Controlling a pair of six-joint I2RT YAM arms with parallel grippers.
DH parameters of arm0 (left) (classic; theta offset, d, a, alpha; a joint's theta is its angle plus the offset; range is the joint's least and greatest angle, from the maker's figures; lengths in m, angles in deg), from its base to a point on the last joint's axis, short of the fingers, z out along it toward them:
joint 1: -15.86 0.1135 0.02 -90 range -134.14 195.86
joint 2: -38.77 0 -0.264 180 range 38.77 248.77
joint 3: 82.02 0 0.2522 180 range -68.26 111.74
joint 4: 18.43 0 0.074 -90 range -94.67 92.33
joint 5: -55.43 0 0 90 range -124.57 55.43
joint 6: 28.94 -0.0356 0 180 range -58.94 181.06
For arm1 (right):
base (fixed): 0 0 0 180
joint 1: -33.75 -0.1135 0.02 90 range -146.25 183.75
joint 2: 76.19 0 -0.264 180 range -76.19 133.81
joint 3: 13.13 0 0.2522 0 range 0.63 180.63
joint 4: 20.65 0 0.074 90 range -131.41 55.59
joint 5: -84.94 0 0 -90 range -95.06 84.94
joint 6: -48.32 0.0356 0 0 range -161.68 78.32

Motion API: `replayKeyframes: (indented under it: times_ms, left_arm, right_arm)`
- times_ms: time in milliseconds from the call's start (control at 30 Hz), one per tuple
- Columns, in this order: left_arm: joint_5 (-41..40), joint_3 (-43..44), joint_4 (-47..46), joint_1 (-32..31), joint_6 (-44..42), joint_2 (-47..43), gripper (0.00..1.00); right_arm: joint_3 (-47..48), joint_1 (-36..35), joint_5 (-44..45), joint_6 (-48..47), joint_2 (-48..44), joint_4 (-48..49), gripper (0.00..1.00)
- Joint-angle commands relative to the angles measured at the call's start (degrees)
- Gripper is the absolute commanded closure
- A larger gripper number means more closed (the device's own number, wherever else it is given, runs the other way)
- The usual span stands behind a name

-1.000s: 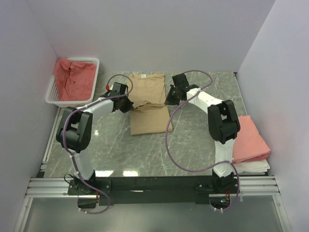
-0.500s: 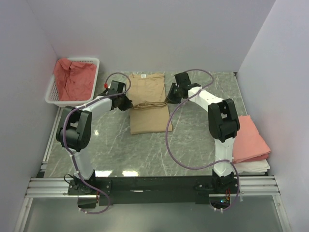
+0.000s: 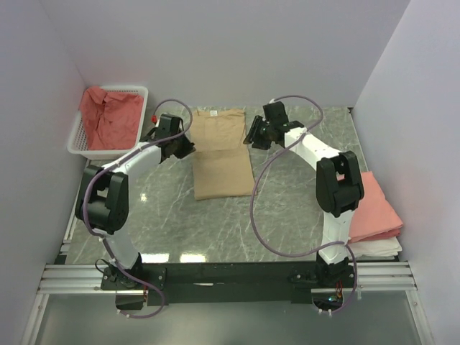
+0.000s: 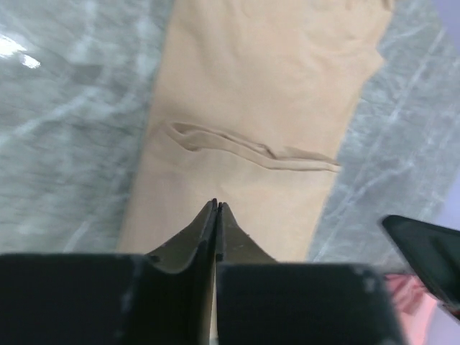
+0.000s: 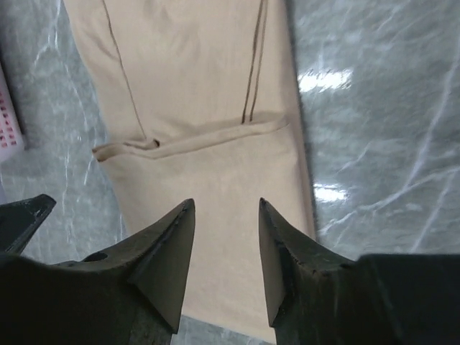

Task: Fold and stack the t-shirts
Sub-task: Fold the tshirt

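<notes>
light: bright, even | glare: patches on table (image 5: 327,79) | wrist views: slightly soft

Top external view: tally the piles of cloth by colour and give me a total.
Tan: 1, the tan t-shirt in the middle.
Coral-red: 1, the coral-red heap crumpled in the white basket.
Salmon-pink: 1, the salmon-pink pile, folded, at the right edge.
White: 1, the white cloth, folded, under the pink.
Total: 4 piles; how many shirts each holds cannot be told.

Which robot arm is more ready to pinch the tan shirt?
Probably the right. The right gripper hangs over the tan shirt, fingers apart. The left gripper is over it too, but its fingers look pressed together.
</notes>
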Motion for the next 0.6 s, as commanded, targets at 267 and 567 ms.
replayKeyframes:
  times_ms: [267,567]
  left_arm:
    - [5.65,-8.62,-7.19,-5.98,1.57,-4.16,0.99]
    - [9.0,-23.84,-14.76,-11.7,5.09,-10.76,0.99]
  right_arm:
    - [-19.34,-6.74,-2.55,2.16,-12.11,9.16,0.58]
    - [-29.99,-10.27,-3.86,5.32,-18.63,14.87,0.61]
